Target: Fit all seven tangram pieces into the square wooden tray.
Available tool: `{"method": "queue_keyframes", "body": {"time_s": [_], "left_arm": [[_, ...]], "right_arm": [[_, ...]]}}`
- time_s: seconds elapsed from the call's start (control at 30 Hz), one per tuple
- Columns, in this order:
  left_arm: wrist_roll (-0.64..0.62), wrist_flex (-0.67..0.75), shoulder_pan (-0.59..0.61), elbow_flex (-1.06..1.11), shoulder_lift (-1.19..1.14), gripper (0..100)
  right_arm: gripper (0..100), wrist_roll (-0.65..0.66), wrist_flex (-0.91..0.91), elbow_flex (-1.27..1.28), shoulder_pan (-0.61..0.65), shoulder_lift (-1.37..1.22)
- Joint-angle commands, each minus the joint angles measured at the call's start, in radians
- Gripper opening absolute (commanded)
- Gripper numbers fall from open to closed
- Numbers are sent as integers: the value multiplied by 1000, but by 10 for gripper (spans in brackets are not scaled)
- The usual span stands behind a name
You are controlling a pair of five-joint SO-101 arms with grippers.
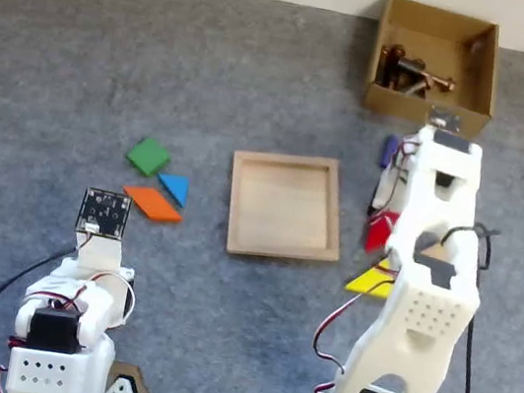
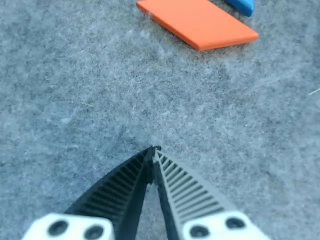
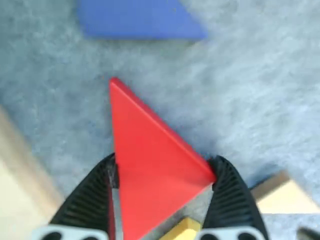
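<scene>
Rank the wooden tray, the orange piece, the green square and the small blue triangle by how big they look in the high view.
1. wooden tray, clearly largest.
2. orange piece and green square: they look about alike in area, so I won't rank them.
3. small blue triangle, smallest.

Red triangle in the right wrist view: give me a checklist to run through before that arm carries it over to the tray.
1. Grip: the right gripper has a finger against each side of the red triangle. Ok.
2. Lift-off: whether the triangle is off the carpet. Cannot tell.
3. Neighbours: the dark blue piece lies apart, ok. The yellow piece sits at the triangle's edge between the fingers; whether they touch, cannot tell.
4. Wooden tray: nothing in it. Ok.
5. Left gripper: shut, over carpet near the orange parallelogram, on the tray's other side. Ok.
</scene>
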State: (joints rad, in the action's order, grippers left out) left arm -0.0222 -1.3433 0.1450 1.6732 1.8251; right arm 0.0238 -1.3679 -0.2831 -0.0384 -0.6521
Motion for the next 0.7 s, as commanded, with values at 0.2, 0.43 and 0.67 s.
{"method": "queue_keyframes", "body": {"time_s": [0.2,0.43,0.67], "left_arm": [[6,-8,12,22,5,7],[6,-8,12,22,5,7],[6,-8,12,22,5,7]], "right_arm": [[5,12,-225,-183,102,1],[5,6,-295,-269,183,2],[5,6,-369,-374,211,2]]}}
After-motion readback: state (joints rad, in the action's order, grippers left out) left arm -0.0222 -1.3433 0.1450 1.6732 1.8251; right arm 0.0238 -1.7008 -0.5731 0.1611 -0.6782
